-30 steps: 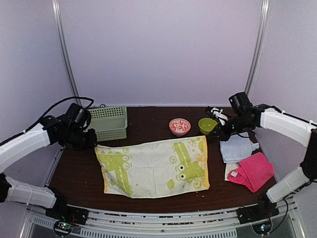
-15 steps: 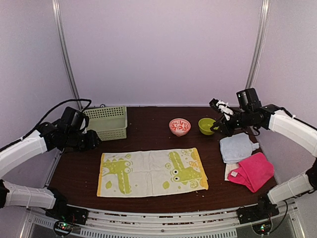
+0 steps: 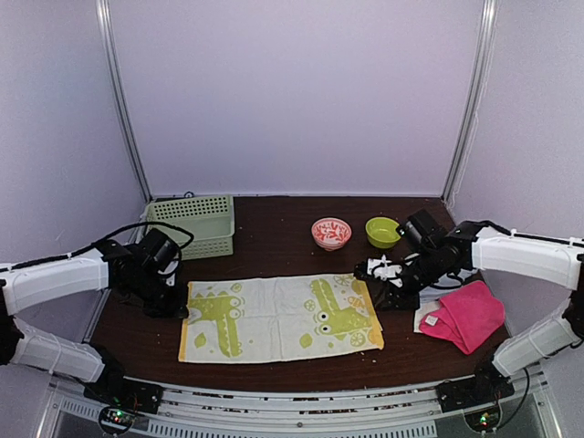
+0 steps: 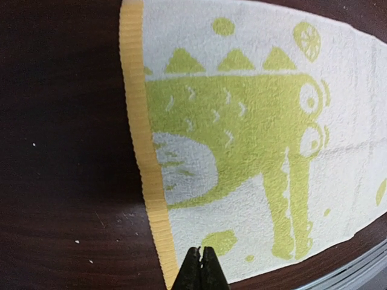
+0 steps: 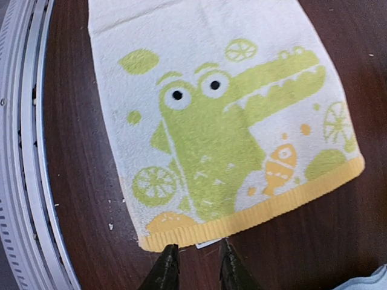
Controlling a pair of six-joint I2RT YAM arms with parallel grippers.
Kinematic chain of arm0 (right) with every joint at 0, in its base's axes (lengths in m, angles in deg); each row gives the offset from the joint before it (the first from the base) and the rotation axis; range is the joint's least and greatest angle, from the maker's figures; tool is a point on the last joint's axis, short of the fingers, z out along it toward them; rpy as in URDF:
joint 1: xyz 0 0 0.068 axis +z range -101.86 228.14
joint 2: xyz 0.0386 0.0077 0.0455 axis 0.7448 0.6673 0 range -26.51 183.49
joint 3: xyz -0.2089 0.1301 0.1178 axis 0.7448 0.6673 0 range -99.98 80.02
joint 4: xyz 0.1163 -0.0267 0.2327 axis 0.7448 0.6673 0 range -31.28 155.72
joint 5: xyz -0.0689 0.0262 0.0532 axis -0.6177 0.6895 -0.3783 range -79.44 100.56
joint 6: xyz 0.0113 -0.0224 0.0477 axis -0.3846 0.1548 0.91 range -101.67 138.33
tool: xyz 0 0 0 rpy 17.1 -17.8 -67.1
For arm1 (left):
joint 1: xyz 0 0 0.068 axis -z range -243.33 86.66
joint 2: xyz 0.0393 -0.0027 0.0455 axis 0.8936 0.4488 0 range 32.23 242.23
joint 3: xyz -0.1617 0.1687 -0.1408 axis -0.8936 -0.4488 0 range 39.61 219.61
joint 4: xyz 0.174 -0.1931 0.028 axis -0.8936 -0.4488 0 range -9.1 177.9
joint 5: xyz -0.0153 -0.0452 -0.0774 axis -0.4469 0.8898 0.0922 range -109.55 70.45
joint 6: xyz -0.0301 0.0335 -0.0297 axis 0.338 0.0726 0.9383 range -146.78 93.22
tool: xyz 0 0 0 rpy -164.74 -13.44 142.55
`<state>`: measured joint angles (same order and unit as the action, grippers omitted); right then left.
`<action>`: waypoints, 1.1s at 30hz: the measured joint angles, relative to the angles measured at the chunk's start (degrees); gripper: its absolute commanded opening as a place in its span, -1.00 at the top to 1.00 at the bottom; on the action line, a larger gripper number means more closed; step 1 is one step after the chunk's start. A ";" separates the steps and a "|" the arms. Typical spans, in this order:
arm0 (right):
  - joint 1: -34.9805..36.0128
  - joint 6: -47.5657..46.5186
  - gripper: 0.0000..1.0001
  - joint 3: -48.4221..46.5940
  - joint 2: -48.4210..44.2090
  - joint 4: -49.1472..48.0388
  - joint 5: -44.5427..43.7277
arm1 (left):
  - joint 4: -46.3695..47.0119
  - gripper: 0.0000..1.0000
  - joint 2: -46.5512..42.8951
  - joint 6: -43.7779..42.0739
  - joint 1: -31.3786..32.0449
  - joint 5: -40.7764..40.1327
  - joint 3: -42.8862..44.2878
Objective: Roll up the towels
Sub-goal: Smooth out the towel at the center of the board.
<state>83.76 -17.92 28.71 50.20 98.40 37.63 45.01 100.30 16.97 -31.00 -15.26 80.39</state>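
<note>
Top external view shows the yellow towel (image 3: 278, 318) spread flat on the brown table (image 3: 274, 242), its crocodile print facing up, where a second ago I held it stretched between both pincers and lifted off the surface. Half a second ago it already lay flat and my arms were drawn back and raised; now both are down at its short ends. My left gripper (image 4: 201, 269) sits over the yellow hem near the middle of the towel's left end, its fingers pressed tip to tip and gripping nothing I can make out. My right gripper (image 5: 196, 272) is just off the opposite hem, its fingers a little apart with bare table and a small white tag between them. The pink towel (image 3: 467, 315) lies unmoved at the right, beside my right arm
</note>
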 measured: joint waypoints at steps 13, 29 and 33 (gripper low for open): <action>9.90 -3.50 0.61 5.29 9.90 0.68 -3.37 | -0.46 1.00 3.91 -0.31 4.22 2.16 -2.69; 10.34 -4.57 0.66 9.40 7.96 -1.31 -6.58 | 0.20 1.00 1.86 4.07 8.70 3.89 -9.68; 10.60 -5.03 0.66 10.45 6.19 0.35 -6.88 | -2.40 1.00 -0.94 5.38 9.40 4.72 -10.84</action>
<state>94.36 -22.94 39.16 56.39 98.75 30.74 42.60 99.36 22.35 -21.60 -10.54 69.55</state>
